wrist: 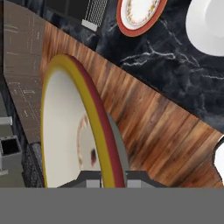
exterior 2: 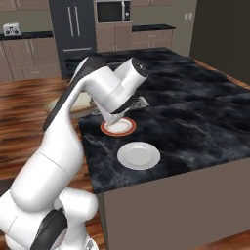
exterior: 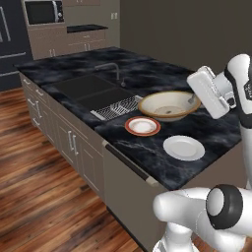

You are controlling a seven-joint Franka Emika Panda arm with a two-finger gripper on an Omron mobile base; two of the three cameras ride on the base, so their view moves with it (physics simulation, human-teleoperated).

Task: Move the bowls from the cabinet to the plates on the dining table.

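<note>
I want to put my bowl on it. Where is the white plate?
In the left base view, the round white plate lies on the black marble island top near its front corner, just right of the orange-red plate.

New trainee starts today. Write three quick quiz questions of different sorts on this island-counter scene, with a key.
1. True or false: the gripper is shut on the rim of the cream bowl.
2. Multiple choice: which plate lies nearer the sink? A. the orange-red plate B. the white plate C. both equally near
3. Fill in: neither plate on the marble top has a ____ set on it yet.

Key: 1 true; 2 A; 3 bowl
</note>
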